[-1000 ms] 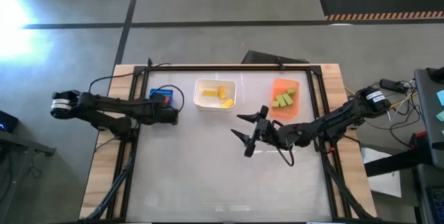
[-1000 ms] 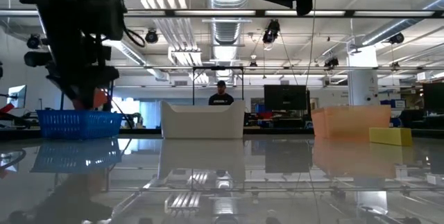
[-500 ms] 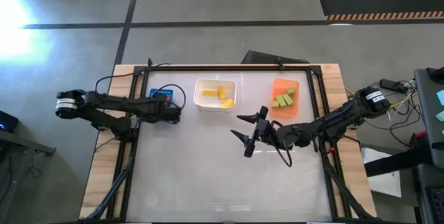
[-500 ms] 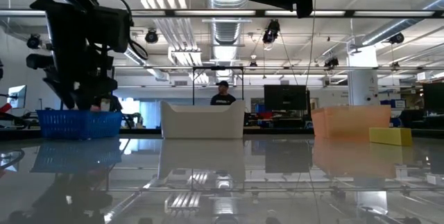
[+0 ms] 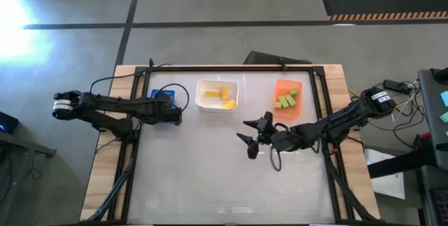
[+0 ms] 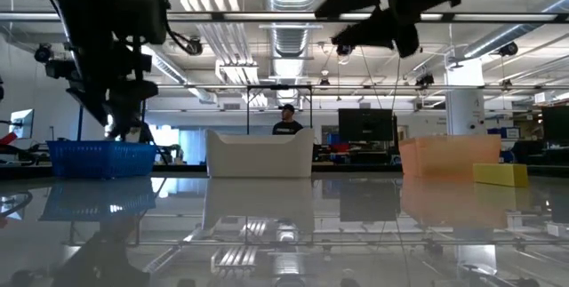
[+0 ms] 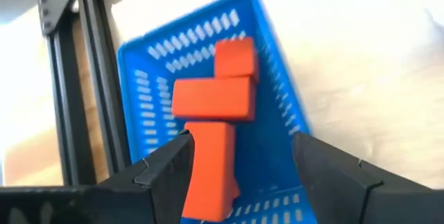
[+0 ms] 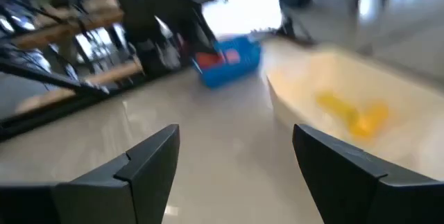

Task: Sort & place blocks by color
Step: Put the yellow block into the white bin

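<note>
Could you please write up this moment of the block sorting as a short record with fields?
blue bin: three red blocks inside
white bin: yellow blocks inside
orange bin: green blocks inside
left gripper: over the blue bin, fingers apart, holding nothing
right gripper: open and empty, above the table's middle
loose block: one yellow block on the table beside the orange bin in the low view

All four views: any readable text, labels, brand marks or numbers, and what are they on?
None readable.
Blue bin, white bin, orange bin: no labels or marks showing.
Red blocks, yellow blocks, green blocks: plain faces.
Striped mat on the floor: hazard stripes only, no words.
Screens in the room behind, low view: too small to read.
</note>
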Controlling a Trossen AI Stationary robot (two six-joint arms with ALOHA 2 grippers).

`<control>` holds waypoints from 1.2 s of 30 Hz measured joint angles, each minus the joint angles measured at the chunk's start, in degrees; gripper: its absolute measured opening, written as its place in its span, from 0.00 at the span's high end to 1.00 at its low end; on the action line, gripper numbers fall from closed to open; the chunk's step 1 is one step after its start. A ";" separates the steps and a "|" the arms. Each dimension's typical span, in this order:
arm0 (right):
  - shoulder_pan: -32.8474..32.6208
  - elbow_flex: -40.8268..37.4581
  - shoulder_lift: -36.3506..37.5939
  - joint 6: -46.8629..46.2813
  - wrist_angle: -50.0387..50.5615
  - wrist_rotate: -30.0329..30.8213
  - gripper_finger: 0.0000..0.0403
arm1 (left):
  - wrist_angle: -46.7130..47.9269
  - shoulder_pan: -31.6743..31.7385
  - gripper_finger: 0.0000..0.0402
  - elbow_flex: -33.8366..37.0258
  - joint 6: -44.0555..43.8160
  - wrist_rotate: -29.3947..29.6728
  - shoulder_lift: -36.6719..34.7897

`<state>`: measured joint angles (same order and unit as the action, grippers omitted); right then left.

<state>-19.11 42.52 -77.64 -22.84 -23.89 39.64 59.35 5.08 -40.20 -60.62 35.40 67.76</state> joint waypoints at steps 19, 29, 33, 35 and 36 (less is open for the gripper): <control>-0.36 2.43 -0.87 -67.89 74.02 -23.18 0.34 | -3.59 -11.16 0.43 -3.22 -0.23 10.96 -3.31; -0.61 2.43 -4.52 -67.66 74.15 -23.61 0.43 | -3.61 -11.16 0.43 -3.18 -0.17 11.62 -3.31; -0.61 2.43 -5.16 -67.65 74.13 -23.62 0.51 | -3.59 -11.16 0.43 -3.16 -0.13 11.63 -3.31; -0.61 2.43 -5.45 -67.63 74.13 -23.63 0.56 | -3.59 -11.16 0.43 -3.16 -0.13 11.63 -3.31; -0.61 2.43 -5.59 -67.63 74.11 -23.63 0.59 | -3.59 -11.16 0.43 -3.16 -0.13 11.62 -3.31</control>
<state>-19.73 44.95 -83.24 -90.48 50.22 16.01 55.77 -6.09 -43.35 -60.75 47.03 64.45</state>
